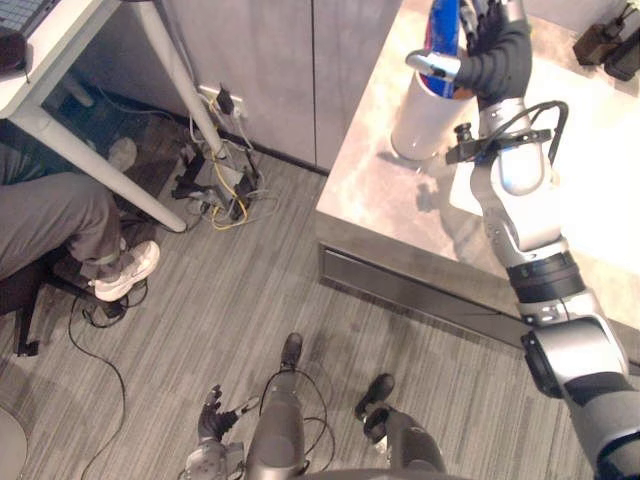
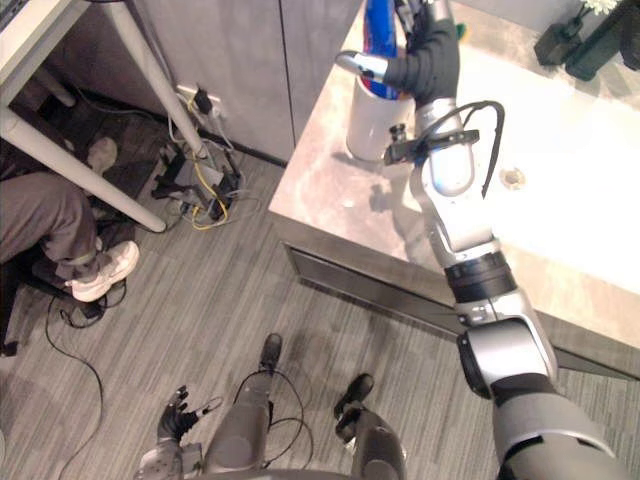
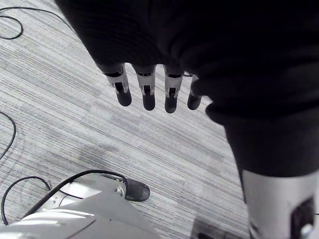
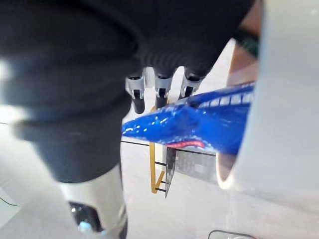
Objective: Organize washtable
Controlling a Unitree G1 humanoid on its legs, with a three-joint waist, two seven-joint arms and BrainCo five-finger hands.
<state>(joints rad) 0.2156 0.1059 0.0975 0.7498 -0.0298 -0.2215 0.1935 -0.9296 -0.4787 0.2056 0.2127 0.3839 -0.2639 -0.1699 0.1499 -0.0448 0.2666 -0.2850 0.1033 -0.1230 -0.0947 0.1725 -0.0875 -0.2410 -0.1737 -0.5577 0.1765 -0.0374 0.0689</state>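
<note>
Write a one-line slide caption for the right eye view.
Right hand is open by a blue tube in a white cup on the counter; left hand hangs open.

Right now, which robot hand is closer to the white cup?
Right. The right robot hand is at the white cup on the washtable, by the blue tube in it; the left robot hand hangs low above the floor.

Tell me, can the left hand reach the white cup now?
Probably not: the left hand hangs open low over the floor, far from the counter, and the right hand is open by a blue tube in the white cup.
</note>
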